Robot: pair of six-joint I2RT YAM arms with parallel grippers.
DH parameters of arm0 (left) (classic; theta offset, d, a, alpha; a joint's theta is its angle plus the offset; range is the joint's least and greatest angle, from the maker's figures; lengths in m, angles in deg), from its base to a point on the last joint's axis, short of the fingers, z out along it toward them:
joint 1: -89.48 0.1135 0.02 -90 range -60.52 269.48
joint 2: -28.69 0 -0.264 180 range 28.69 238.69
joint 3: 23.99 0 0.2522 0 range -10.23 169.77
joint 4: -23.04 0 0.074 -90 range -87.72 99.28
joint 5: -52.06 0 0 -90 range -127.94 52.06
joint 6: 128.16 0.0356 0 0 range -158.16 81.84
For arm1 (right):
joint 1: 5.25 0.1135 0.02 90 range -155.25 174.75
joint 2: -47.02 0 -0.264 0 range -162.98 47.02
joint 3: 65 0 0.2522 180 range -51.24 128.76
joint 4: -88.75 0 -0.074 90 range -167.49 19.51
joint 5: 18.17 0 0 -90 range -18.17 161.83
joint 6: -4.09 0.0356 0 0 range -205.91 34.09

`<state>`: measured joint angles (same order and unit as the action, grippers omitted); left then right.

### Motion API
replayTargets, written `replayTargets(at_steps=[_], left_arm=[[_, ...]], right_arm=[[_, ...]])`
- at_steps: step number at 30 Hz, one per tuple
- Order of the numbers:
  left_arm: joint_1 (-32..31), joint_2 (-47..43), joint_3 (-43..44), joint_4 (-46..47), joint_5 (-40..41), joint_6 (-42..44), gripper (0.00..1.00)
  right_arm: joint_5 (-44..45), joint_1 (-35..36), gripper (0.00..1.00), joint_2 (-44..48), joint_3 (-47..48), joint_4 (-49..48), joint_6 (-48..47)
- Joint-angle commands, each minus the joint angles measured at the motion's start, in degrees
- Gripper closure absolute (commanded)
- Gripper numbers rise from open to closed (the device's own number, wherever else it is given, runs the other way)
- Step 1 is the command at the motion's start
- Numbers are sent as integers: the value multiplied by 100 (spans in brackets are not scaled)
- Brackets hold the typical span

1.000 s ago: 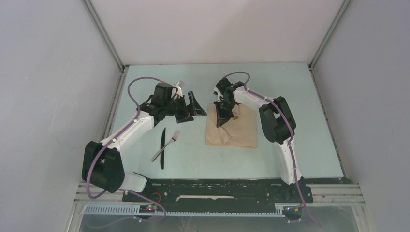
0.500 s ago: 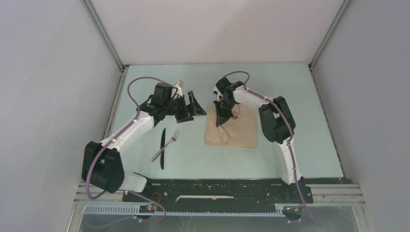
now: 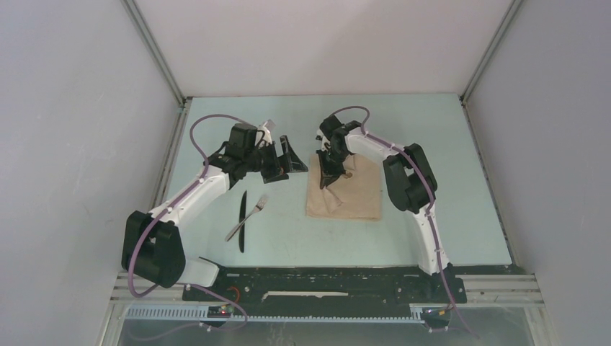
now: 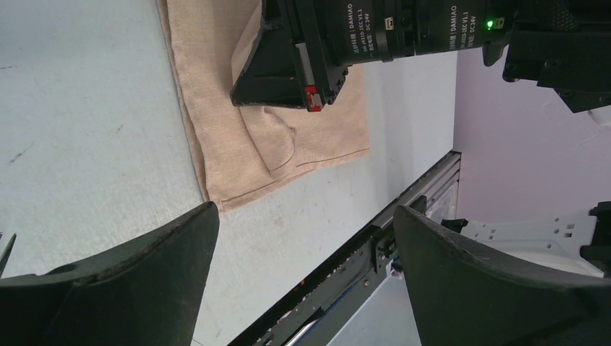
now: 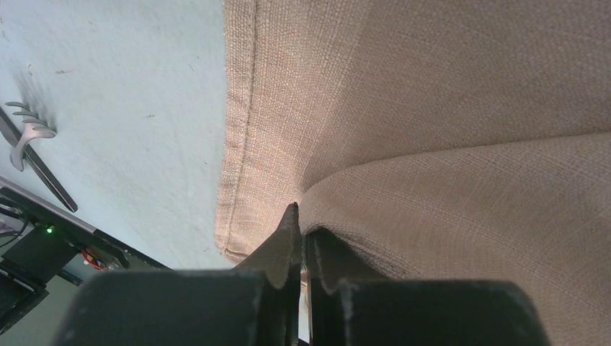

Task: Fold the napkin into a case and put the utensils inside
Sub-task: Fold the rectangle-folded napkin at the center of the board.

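The beige napkin [image 3: 354,199] lies partly folded on the table right of centre, also seen in the left wrist view [image 4: 209,79]. My right gripper [image 3: 329,180] stands over its left part, shut on a raised fold of the napkin [image 5: 447,108]; the cloth drapes over one finger of the right gripper [image 5: 301,220]. My left gripper [image 3: 292,160] hovers open and empty to the left of the napkin; in its own view the left gripper [image 4: 306,210] frames bare table. The black knife [image 3: 243,220] and the silver fork [image 3: 249,215] lie crossed at the front left.
The fork [image 5: 25,133] and knife [image 5: 43,176] also show at the left edge of the right wrist view. Grey walls enclose the table on three sides. The black rail [image 3: 324,277] runs along the near edge.
The right wrist has shifted slightly to the left with the pinched fold. The left arm, knife and fork have not moved.
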<state>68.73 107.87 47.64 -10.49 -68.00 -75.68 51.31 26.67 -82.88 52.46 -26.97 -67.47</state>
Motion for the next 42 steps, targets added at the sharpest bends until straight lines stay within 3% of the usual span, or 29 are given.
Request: replayTargets(at_steps=[1,6,12,16,22,27,30,36,42], left_arm=[[36,-183,-21,170,-72,25,2],[36,-193,-30,178,-69,25,2],[35,-186,-37,182,-35,43,2],[34,-175,-55,183,13,60,2],[36,-179,-56,175,121,111,2],[-53,-168,-86,134,171,83,2],[-323,-105,-50,69,183,70,1],[-975,229,-189,137,466,-40,5],[-1190,526,-468,202,930,-107,21]], right_arm=[[-108,104,95,-68,236,50,92],[-114,121,86,-59,274,123,90],[-25,176,52,524,291,204,281],[60,138,41,1125,275,341,344],[115,2,38,2052,-617,202,383],[-487,-740,36,3348,-3121,-1991,1407],[-799,-1116,30,3639,-4025,-2909,1673],[-1271,-1669,31,3187,-4319,-3398,1434],[-1524,-1976,31,2864,-4324,-3691,1345]])
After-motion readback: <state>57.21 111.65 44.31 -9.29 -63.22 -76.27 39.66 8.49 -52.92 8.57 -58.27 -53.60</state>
